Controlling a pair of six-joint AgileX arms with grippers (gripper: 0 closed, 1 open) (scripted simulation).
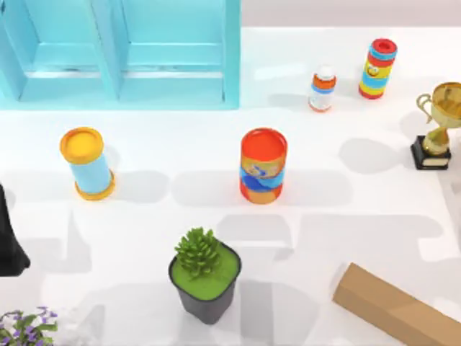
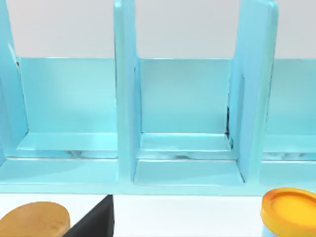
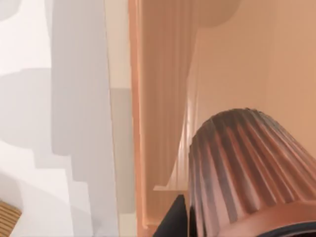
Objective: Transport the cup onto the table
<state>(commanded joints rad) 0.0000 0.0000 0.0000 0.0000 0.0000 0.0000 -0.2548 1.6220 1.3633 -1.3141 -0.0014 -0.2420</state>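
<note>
Right wrist view: the cup (image 3: 247, 168) sits close against the camera; gripper's grip cannot be told.

No text, number or brand name can be read on anything here. The orange-red cylinder with blue wavy bands (image 1: 263, 166) carries a swirling blue and yellow pattern on its side, but it forms no letters. The small white bottle with an orange and blue label band (image 1: 322, 89) has a label too small to read. The tall stacked red, blue and yellow canister (image 1: 377, 68) shows a round yellow face-like mark near its top, without legible writing. The gold trophy on a black base (image 1: 436, 124) has a pale plate on that base, and any engraving there cannot be made out.
</note>
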